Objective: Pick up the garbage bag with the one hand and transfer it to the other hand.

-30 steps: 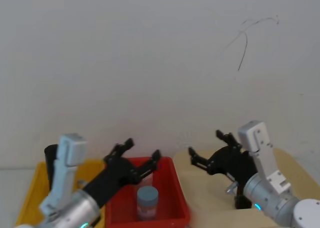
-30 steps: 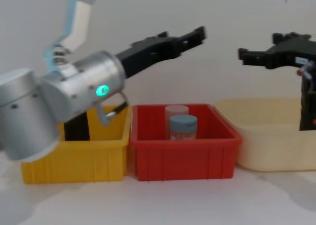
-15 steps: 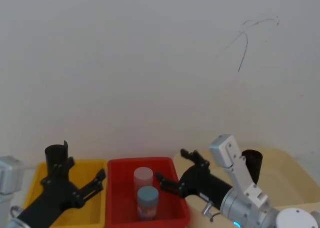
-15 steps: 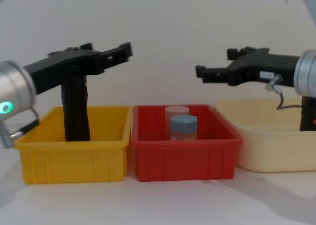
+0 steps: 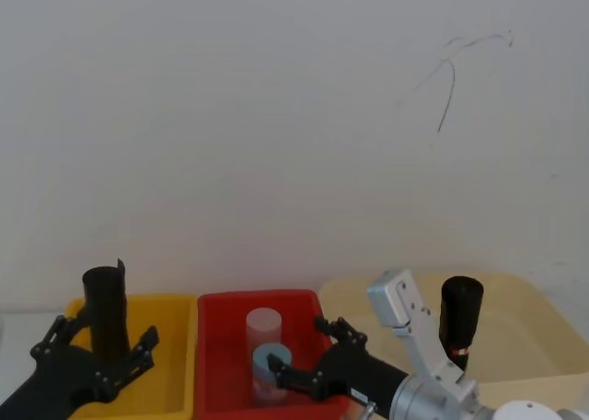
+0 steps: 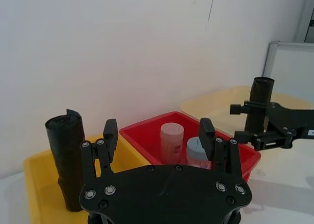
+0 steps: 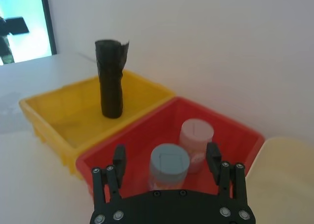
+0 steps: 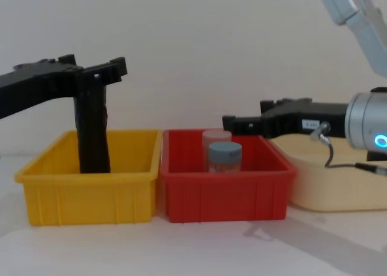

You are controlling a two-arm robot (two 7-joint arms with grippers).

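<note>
A garbage bag (image 5: pixel 461 311), a tall black roll with a small red label, stands in the cream bin (image 5: pixel 525 346) on the right. A similar black roll (image 5: pixel 104 308) stands upright in the yellow bin (image 8: pixel 87 188). My left gripper (image 5: pixel 97 357) hovers open just short of that roll (image 6: pixel 66 165), level with its top (image 8: pixel 91 121), with nothing between its fingers (image 6: pixel 110 135). My right gripper (image 5: pixel 299 351) is open above the red bin (image 7: pixel 147 135), its fingers (image 7: pixel 212 157) on either side of the blue-lidded jar (image 7: pixel 169 165) and above it.
The red bin (image 8: pixel 227 191) holds a blue-lidded jar (image 8: pixel 225 157) and a pale jar (image 8: pixel 216 137) behind it. All three bins stand side by side close to the white wall. Bare table lies in front of them.
Both arms have dropped. My left gripper swung left from above the red bin to the roll in the yellow bin. My right gripper moved left from the cream bin to over the red bin.
</note>
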